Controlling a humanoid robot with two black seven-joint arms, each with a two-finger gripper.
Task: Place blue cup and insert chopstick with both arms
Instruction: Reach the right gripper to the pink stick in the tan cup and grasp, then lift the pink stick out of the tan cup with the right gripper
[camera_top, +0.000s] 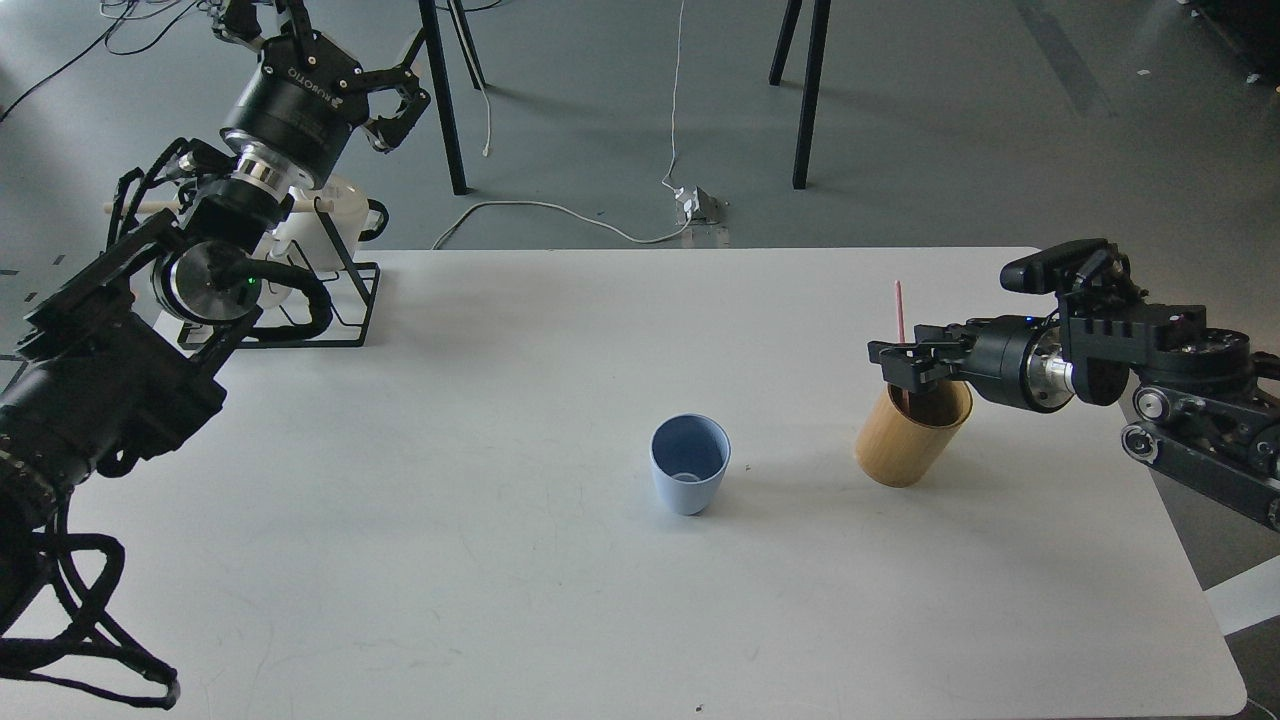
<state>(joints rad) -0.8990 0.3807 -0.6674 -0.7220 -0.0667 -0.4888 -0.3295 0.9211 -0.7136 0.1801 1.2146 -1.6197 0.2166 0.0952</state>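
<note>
The blue cup (689, 463) stands upright and empty at the table's middle. The pink chopstick (898, 305) stands in the tan bamboo cylinder (905, 442) to the right of the cup, and its lower part is hidden by my right gripper. My right gripper (897, 364) reaches in from the right just above the cylinder's mouth. Its fingers sit on either side of the stick and look slightly apart. My left gripper (325, 45) is open and empty, raised high at the far left above the mug rack, far from the cup.
A black wire rack (320, 300) with white mugs (330, 215) stands at the table's far left corner, behind my left arm. Black chair legs (808, 95) and a white cable (560, 215) lie on the floor beyond the table's far edge (700, 250).
</note>
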